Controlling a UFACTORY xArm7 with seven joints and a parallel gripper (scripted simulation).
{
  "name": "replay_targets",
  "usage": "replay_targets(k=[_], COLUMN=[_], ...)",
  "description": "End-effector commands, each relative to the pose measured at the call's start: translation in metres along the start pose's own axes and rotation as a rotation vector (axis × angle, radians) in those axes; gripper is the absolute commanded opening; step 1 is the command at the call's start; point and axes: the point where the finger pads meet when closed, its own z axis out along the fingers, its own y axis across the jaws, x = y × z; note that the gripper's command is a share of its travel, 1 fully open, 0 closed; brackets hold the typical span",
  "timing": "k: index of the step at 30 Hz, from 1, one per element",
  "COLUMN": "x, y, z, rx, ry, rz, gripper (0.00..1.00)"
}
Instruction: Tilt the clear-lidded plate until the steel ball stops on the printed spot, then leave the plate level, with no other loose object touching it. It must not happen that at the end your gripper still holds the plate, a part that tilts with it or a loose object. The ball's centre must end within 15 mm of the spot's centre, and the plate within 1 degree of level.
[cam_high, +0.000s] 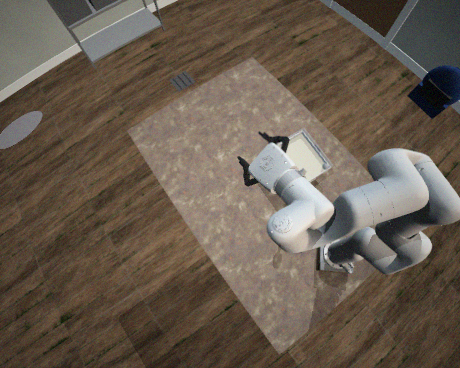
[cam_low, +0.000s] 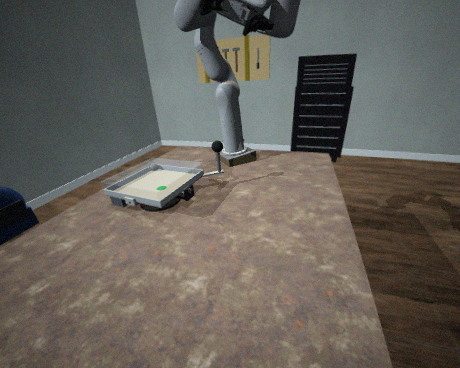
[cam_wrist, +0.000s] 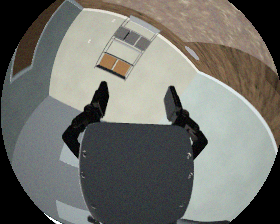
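Observation:
The plate (cam_high: 303, 151) (cam_low: 135, 199) is a square light-grey tray with a cream floor and a clear lid, on a dark pivot base. I cannot tell its exact tilt. The printed green spot (cam_low: 161, 188) lies toward its near side in the exterior view; in the top view the arm hides it. A small grey round shape (cam_high: 326, 165), perhaps the steel ball, is in the plate's right corner. A black-knobbed upright handle (cam_low: 217, 146) stands on a bar beside the plate. My gripper (cam_high: 251, 146) (cam_wrist: 137, 89) is open and empty, high above the table, beside the plate in the top view.
The speckled table top (cam_high: 215, 200) (cam_low: 240, 280) carries the plate and the arm's base (cam_low: 239, 158). The arm reaches over the table and covers part of the plate in the top view. A blue object (cam_high: 440, 87) stands off the table. The wrist view shows walls and a shelf rack (cam_wrist: 125, 47).

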Motion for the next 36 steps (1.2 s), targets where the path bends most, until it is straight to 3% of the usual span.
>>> replay_targets(k=[1, 15, 17, 31, 34, 36], x=[0.032, 0.131, 0.131, 0.225, 0.225, 0.245], y=[-0.006, -0.01, -0.01, 0.004, 0.004, 0.009], z=[0.009, 0.019, 0.019, 0.003, 0.003, -0.005], rx=[-0.02, -0.134, -0.134, -0.329, -0.329, -0.386], ry=[0.096, 0.383, 0.383, 0.659, 0.659, 0.718], rz=[-0.015, -0.071, -0.071, -0.137, -0.137, -0.153], gripper=[1.0, 1.0, 1.0, 1.0, 1.0, 1.0])
